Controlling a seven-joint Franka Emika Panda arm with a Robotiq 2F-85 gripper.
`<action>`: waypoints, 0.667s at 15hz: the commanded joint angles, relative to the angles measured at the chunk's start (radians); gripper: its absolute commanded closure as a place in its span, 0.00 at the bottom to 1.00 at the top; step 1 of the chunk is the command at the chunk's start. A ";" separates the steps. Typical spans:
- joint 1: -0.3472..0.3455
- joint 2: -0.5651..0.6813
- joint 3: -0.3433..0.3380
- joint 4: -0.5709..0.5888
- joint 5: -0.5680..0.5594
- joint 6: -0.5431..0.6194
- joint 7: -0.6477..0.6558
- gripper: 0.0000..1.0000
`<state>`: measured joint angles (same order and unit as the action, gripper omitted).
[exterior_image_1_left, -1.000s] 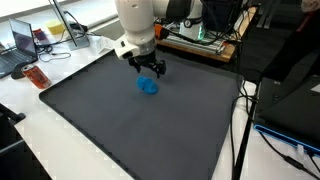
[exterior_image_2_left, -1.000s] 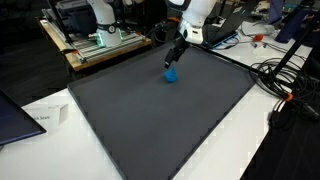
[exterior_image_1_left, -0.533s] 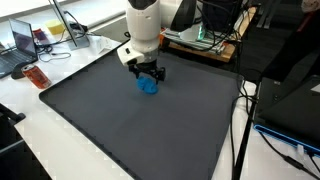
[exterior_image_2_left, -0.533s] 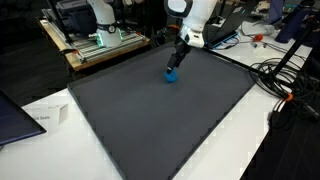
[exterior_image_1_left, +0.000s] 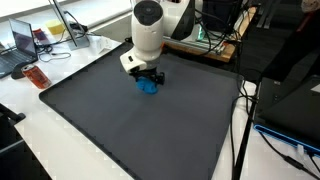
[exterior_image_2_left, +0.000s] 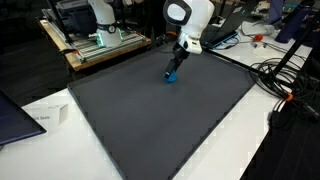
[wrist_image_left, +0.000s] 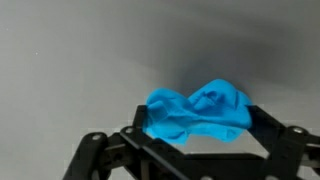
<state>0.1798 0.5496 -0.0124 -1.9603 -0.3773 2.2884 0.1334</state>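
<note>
The fingers (wrist_image_left: 283, 142) stand spread wide on either side of the blue crumpled lump (wrist_image_left: 198, 113), gripping nothing. The lump lies on the dark surface (exterior_image_1_left: 150, 130), toward its far edge. It looks soft and uneven, so a pinch on one fold alone could squash it or let it slip sideways, and tips set too low might scrape the surface. The arm (exterior_image_1_left: 148, 35) leans over it, wrist angled steeply down, in front of a cluttered bench (exterior_image_2_left: 100, 45).

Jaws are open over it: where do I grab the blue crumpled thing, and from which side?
Grip the blue crumpled thing around its humped middle, coming straight down from above. It lies low and lumpy on the flat dark mat, so no side offers an edge to catch. In the wrist view its whole width fits between the fingers of the open gripper.
</note>
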 joint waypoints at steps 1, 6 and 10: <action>0.006 0.019 -0.002 -0.006 -0.011 0.014 -0.008 0.00; -0.009 0.045 0.017 0.000 0.012 0.013 -0.068 0.00; -0.013 0.060 0.024 0.002 0.019 0.020 -0.094 0.00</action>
<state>0.1789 0.5876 -0.0040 -1.9595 -0.3758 2.2885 0.0752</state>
